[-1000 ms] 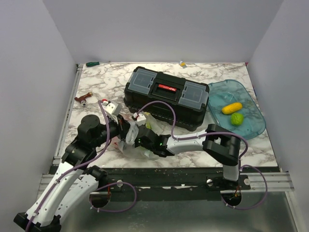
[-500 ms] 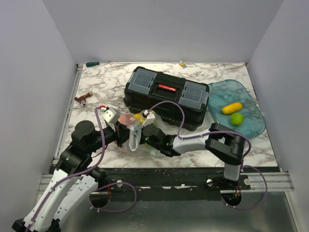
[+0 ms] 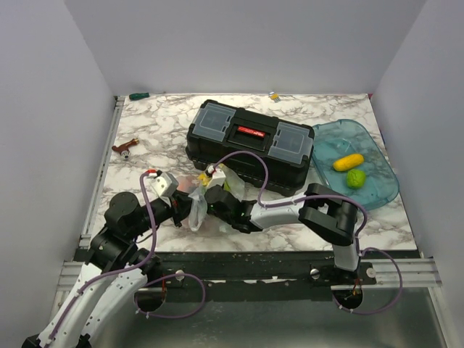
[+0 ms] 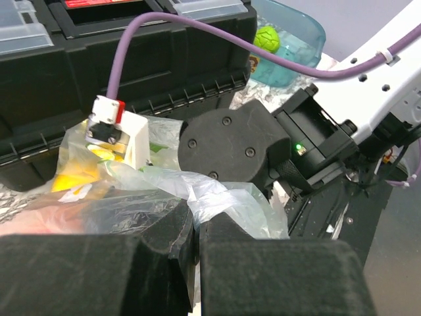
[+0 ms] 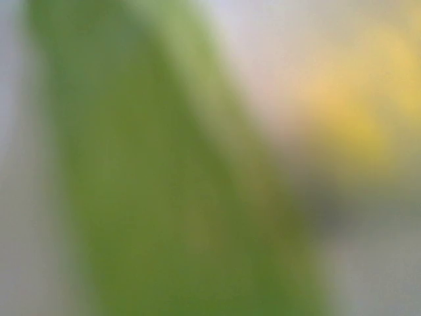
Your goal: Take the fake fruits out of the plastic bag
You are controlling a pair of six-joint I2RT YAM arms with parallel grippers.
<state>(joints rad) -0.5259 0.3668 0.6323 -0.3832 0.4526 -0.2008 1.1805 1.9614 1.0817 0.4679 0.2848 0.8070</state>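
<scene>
Roughly near-to-far: plastic bag (image 3: 196,210) lengthwise.

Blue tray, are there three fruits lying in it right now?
No, the top view shows only two in the blue tray: a yellow fruit and a green fruit.

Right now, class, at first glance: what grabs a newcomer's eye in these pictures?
The big black toolbox sits mid-table, with a blue tray to its right holding a yellow fruit and a green fruit. Nearer the arms, the left arm's jaws stand shut on the clear plastic bag, the right arm close against it.
</scene>
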